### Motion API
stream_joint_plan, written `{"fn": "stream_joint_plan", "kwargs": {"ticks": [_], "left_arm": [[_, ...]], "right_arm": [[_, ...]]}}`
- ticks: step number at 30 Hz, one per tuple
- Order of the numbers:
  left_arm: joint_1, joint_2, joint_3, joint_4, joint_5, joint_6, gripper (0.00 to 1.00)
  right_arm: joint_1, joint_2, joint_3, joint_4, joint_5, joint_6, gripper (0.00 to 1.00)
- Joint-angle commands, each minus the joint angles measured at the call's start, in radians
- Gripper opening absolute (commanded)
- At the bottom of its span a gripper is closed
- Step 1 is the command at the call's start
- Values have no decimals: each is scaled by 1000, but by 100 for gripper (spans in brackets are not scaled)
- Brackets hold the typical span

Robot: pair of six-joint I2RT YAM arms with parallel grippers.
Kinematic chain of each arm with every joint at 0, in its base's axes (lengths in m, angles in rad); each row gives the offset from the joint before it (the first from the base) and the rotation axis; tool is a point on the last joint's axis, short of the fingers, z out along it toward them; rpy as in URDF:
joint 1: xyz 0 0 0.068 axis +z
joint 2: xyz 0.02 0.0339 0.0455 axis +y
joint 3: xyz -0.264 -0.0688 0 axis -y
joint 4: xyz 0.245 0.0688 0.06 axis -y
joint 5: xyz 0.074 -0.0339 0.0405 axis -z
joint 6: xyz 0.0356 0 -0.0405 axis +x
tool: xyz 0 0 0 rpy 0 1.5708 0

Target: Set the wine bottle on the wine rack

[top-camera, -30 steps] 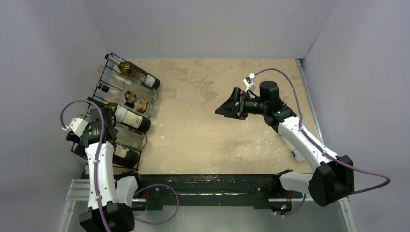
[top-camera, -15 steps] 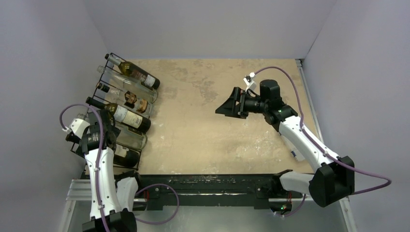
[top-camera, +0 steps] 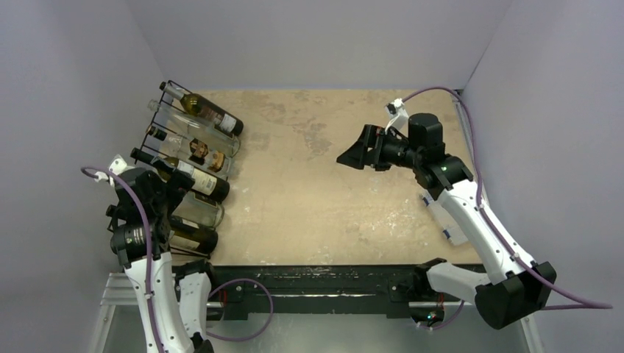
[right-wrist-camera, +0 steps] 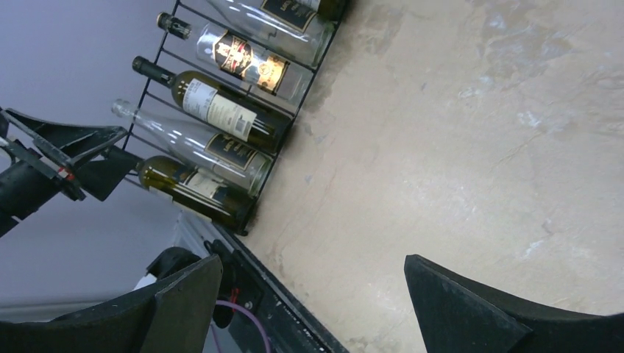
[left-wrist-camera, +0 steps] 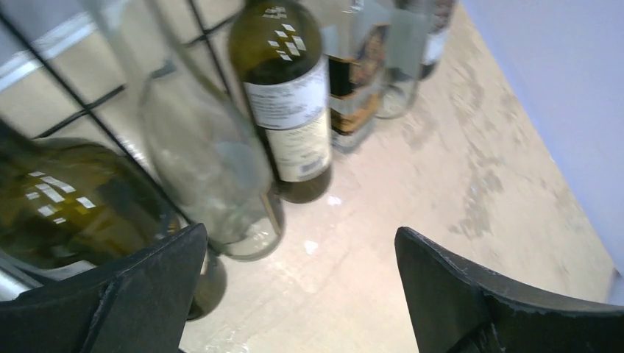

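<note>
The black wire wine rack (top-camera: pixel 145 132) stands at the table's left edge with several wine bottles lying on it side by side. The nearest are a dark bottle (top-camera: pixel 193 239), a clear one (top-camera: pixel 200 212) and a dark bottle with a white label (top-camera: pixel 197 180). My left gripper (top-camera: pixel 163 185) hangs open over the rack's near end and holds nothing. In the left wrist view the left gripper (left-wrist-camera: pixel 300 232) spans bare table beside the white-labelled bottle (left-wrist-camera: pixel 287 103) and the rack's wires (left-wrist-camera: pixel 90 110). My right gripper (top-camera: pixel 355 152) is open and empty, raised over the table's right half, far from the rack.
Purple walls close in the table on the left, back and right. A black rail (top-camera: pixel 324 279) runs along the near edge between the arm bases. In the right wrist view the right gripper (right-wrist-camera: pixel 313 259) looks across bare table to the rack (right-wrist-camera: pixel 249 220) and the left gripper (right-wrist-camera: pixel 70 158).
My left gripper stayed open and rose over the rack's bottles, moving toward the back. My right arm shifted a little right and toward the back.
</note>
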Motion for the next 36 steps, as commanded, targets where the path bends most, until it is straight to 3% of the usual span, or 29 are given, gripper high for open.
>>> {"fn": "stream_joint_plan", "kwargs": {"ticks": [1,8,11,17,22,30,36], "left_arm": [[-3,-6,48,122,273,83,100],[-21,8,50,290,581,80,100],[-90,17,67,367,648,96,100],[-442,52,130,434,565,184,100],[-611,74,165,501,581,249,100],[-681,12,201,568,630,319,100],[-681,-91,228,540,486,370,100]], "right_arm": [[0,-58,82,-88,136,-90,99],[-1,-132,138,-152,276,-162,99],[0,-168,158,-161,325,-189,99],[-1,-247,197,-153,422,-241,99],[0,-333,226,-136,502,-302,99],[0,-529,232,-66,660,-368,99],[-1,-676,246,-23,814,-394,99]]}}
